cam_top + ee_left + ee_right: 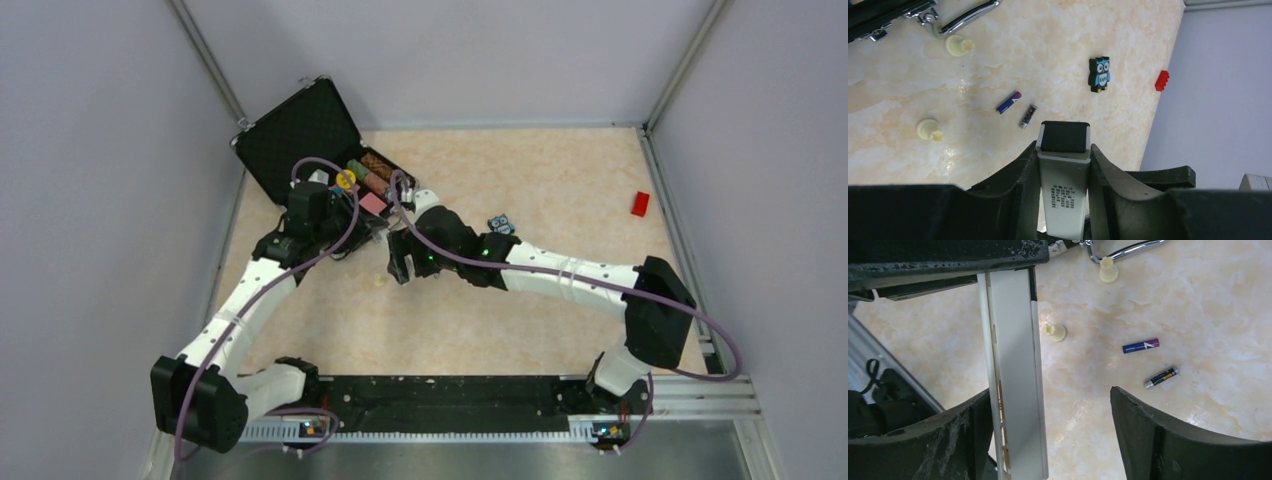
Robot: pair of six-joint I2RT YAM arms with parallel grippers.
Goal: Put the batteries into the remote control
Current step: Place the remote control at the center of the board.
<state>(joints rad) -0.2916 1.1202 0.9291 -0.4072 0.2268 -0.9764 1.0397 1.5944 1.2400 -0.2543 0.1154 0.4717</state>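
At far left, a black hard-shell carrying case is standing open on the beige marbled desk, its foam-lined lid propped upright. Its lower tray is holding a brown cylinder, a green cylinder, a yellow round piece and a flat pink piece. The arms are covering the rest of the tray, so any further contents cannot be told.

Just in front of the case, the left gripper is clamping the slim white rectangular remote control between both fingers. The remote control's dark end is projecting beyond the fingertips, and the printed side is facing the left wrist camera.

Two cream plastic pegs are standing upright on the desk, well apart from each other.

The batteries are lying loose on the desk, outside the remote control. A purple cylindrical battery and a black cylindrical battery are resting near each other without touching.

The right gripper is hanging over the desk with its jaws spread wide, gripping nothing. The remote control is standing just beside one finger, and the other finger is well clear of it.

Further right, a small blue-and-black owl-shaped gadget is lying flat. A small red block is sitting near the right wall.
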